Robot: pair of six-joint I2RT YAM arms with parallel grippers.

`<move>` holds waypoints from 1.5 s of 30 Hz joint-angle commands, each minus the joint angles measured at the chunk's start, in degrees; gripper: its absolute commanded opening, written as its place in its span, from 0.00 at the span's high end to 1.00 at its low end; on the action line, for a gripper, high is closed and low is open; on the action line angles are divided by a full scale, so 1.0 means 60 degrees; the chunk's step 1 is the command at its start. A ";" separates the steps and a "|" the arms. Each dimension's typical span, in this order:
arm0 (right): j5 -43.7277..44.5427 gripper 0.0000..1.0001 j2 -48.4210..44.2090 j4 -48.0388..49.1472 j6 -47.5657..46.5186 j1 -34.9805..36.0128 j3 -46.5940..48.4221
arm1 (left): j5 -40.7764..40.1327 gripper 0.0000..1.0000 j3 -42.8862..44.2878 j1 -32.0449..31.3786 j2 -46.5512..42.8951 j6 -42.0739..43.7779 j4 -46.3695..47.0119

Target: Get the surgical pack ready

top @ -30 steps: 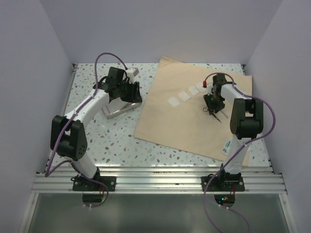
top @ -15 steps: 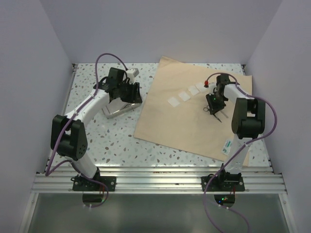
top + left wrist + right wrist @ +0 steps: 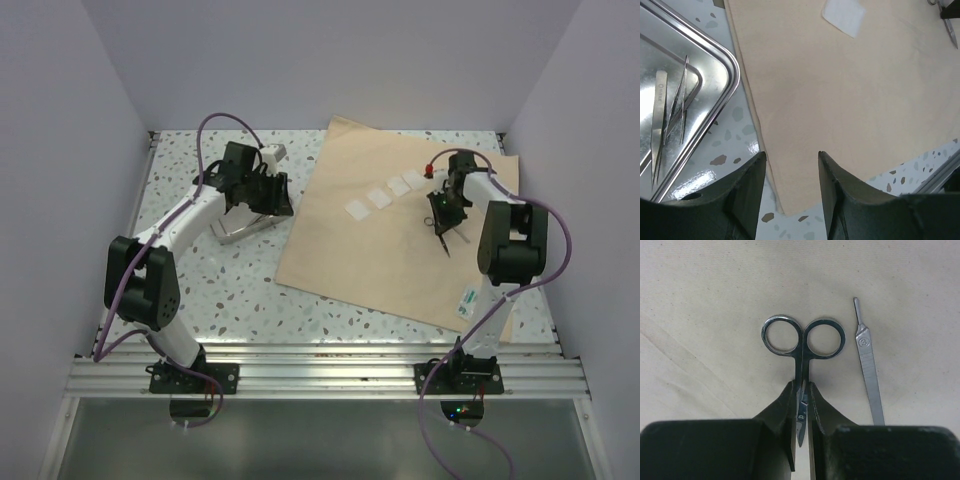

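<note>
Wrap sheet (image 3: 400,250) lies flat and unfolded on the table (image 3: 220,290), right under the right fingers. A row of gauze squares (image 3: 381,198) sits on it, off to the left of those fingers. Scissors (image 3: 801,362) are on the sheet, rings pointing away from the right gripper (image 3: 801,388). Its fingers are pinched tight on the shanks just below the rings, blades tucked between them. Scalpel handle (image 3: 870,370) lies just beside the right-hand finger, parallel to the scissors and apart from them. Can't tell if the scissors are off the cloth yet, probably not. Metal tray (image 3: 735,75) is just left of the left gripper (image 3: 791,159), tweezers (image 3: 680,100) inside. That gripper's fingers are about half apart, nothing between them, above the sheet's edge. Step looks like scissors to tray. Lift straight up so the cloth doesn't drag, stay clear of the scalpel handle, and grip firmly since the scissors could swivel.
</note>
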 commanded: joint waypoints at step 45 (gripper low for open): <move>-0.1819 1.00 -0.3606 0.5308 1.1581 0.5009 -0.1631 | 0.2057 0.67 -0.0638 -0.1552 0.1072 -0.4110 0.4073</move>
